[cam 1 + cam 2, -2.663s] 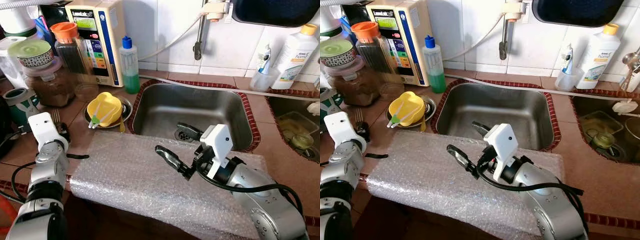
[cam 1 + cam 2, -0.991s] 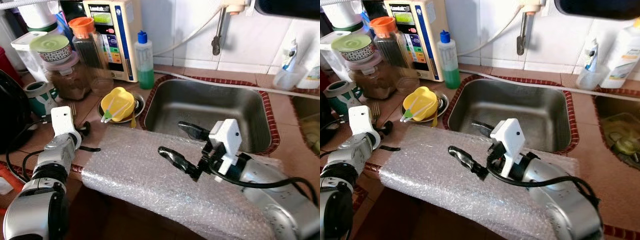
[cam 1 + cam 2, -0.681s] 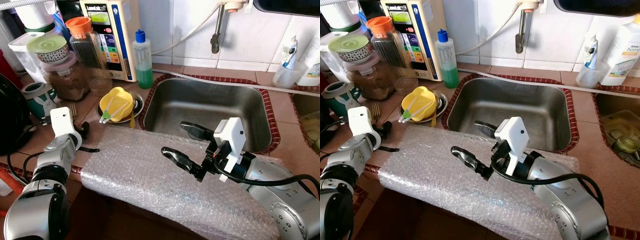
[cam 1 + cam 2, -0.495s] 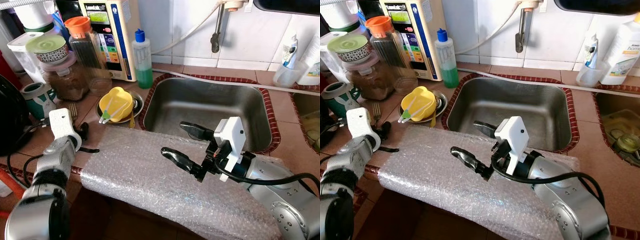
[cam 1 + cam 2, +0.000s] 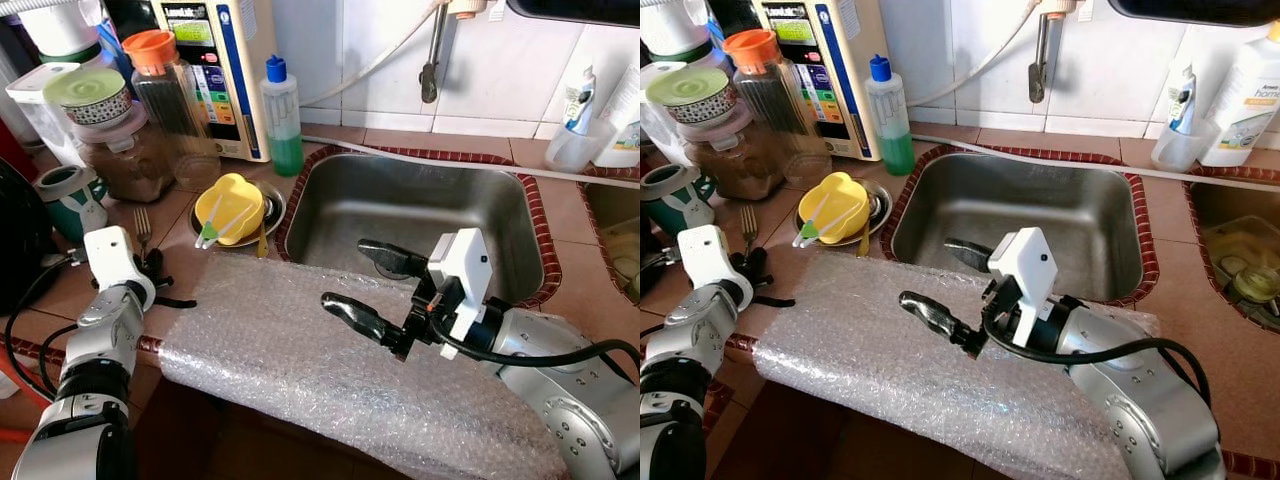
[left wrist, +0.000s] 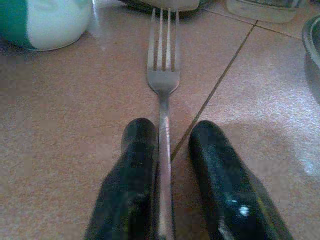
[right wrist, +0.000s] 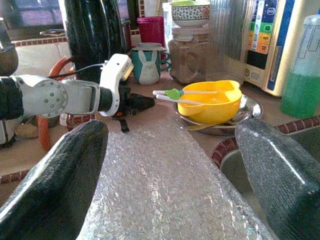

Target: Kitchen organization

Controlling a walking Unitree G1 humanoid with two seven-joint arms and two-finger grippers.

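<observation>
A steel fork lies flat on the brown tiled counter, left of the sink. My left gripper rests low on the counter and is open, its fingers either side of the fork's handle; one finger touches it and the other stands just apart. From the head the fork shows beyond that gripper. My right gripper hovers wide open and empty over a sheet of bubble wrap at the counter's front edge.
A yellow bowl with a green-and-white utensil sits on a steel plate beside the sink. A teal mug, jars, a green soap bottle and a water machine line the back left.
The view has shifted a little as the head moved. Both arms hold nearly the same pose, the left gripper staying at the fork's handle and the right one open above the bubble wrap.
</observation>
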